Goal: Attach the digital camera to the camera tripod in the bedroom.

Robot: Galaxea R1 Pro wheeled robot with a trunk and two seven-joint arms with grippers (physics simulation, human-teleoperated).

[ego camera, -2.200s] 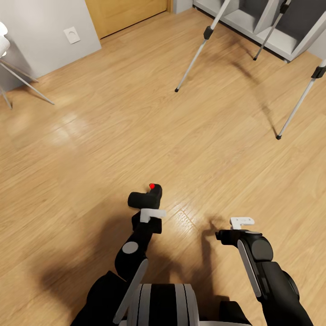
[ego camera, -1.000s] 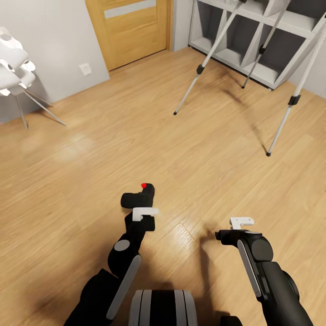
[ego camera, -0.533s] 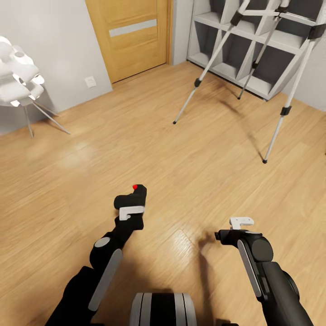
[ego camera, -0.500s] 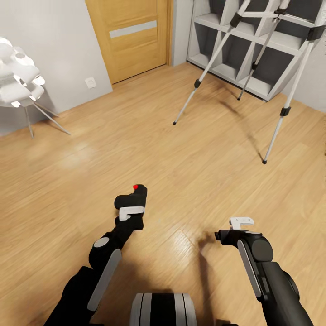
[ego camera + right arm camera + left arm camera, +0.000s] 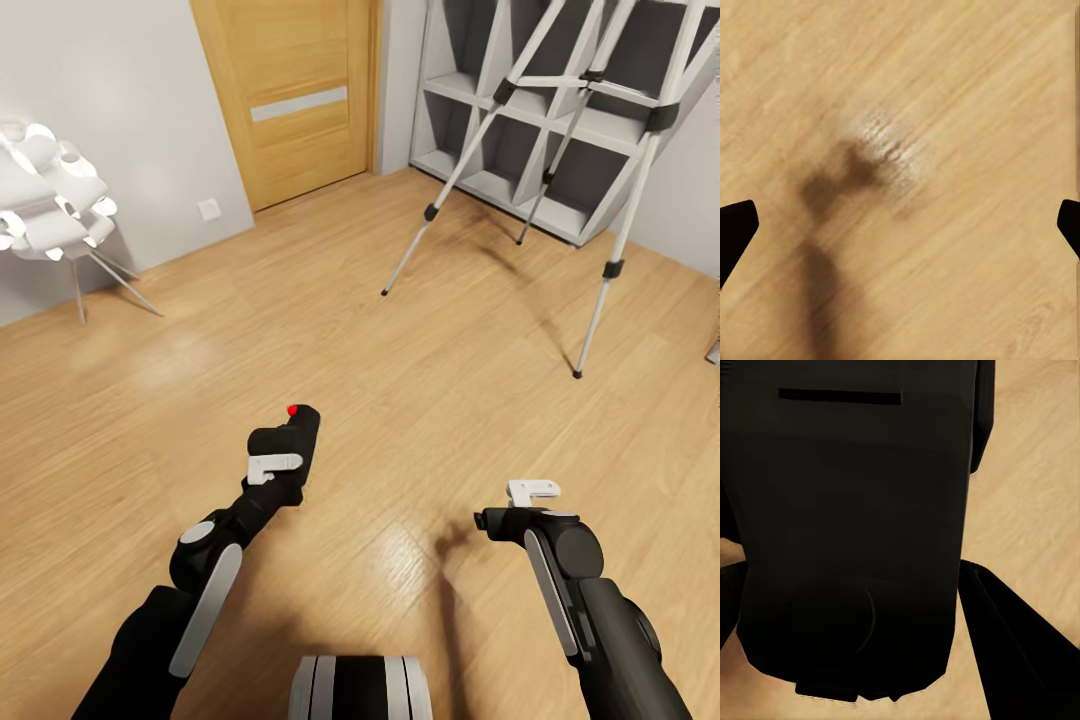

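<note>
Left gripper has drifted left, still clamped on the camera. Right gripper spread wide, empty. Tripod stands near the shelf.

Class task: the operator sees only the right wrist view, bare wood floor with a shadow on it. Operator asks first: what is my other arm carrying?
Observer: The left gripper is shut on the small black boxy digital camera with a red round button on top.
Operator: Where is the tripod?
Observer: In the head view, the silver-grey metal camera tripod stands ahead and to the right, in front of a grey cube shelf.
Operator: Is my right gripper holding anything?
Observer: No. The right gripper hangs open and empty above the light wood floor.
</note>
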